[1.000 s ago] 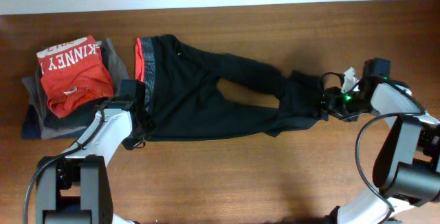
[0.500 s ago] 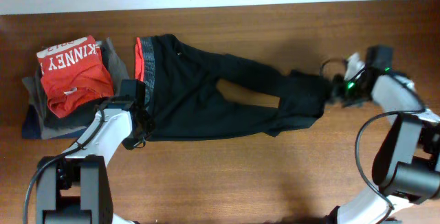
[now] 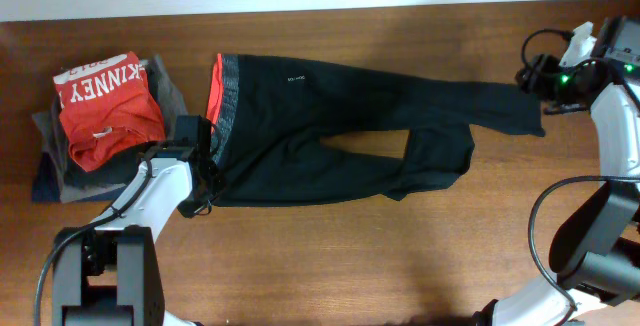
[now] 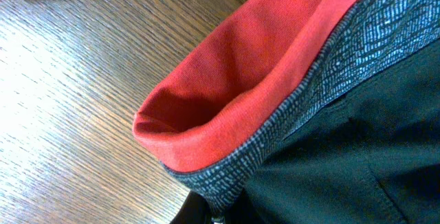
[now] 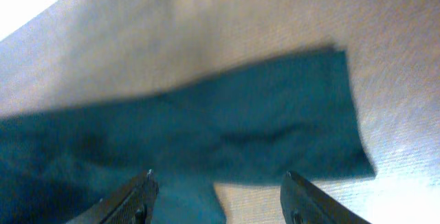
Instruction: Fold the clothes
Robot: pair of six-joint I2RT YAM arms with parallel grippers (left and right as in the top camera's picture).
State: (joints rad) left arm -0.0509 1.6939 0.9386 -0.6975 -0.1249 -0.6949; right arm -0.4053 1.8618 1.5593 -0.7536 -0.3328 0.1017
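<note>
The black pants (image 3: 330, 126) lie flat on the table, with the grey and red-orange waistband (image 3: 222, 96) at the left. The upper leg stretches right to its cuff (image 3: 525, 114). The lower leg is bunched and folded back (image 3: 440, 156). My left gripper (image 3: 203, 173) is shut on the waistband's near corner; in the left wrist view the waistband (image 4: 275, 93) runs diagonally across the frame, pinched at the jaws (image 4: 216, 214). My right gripper (image 3: 542, 76) is open just beyond the cuff. In the right wrist view its fingers (image 5: 218, 189) are spread above the leg end (image 5: 261, 128).
A red T-shirt with white "KINNEY" lettering (image 3: 105, 101) lies on a stack of folded grey and navy garments (image 3: 55, 171) at the left. The wooden table (image 3: 350, 256) shows bare wood in front of the pants. A white wall edge runs along the back.
My right gripper pulled the upper pant leg out to the far right, straightening it, then opened and let go. The waistband slid a little right. The left arm stayed.
</note>
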